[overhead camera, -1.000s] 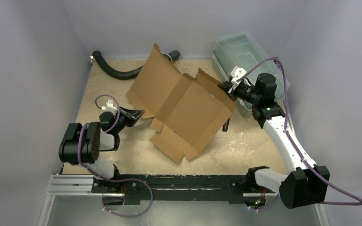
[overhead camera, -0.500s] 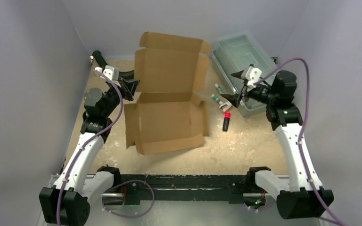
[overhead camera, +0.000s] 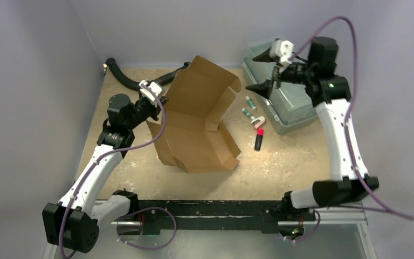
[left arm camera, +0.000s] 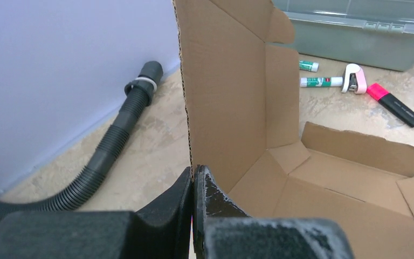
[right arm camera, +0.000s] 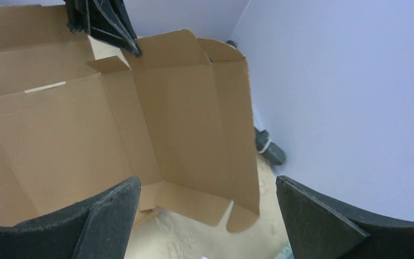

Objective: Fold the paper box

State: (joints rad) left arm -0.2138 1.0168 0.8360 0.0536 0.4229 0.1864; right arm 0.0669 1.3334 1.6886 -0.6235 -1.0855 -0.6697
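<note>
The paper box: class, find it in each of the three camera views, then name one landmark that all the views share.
Top external: the paper box stands half-folded at the table's centre.
Left wrist: the box fills the right half, one panel upright.
Right wrist: the box spreads across the left and middle.
Shared landmark: the black corrugated hose by the wall.

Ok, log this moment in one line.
left gripper: shut on box edge | right gripper: open, clear of box | box: panel upright, unfolded
</note>
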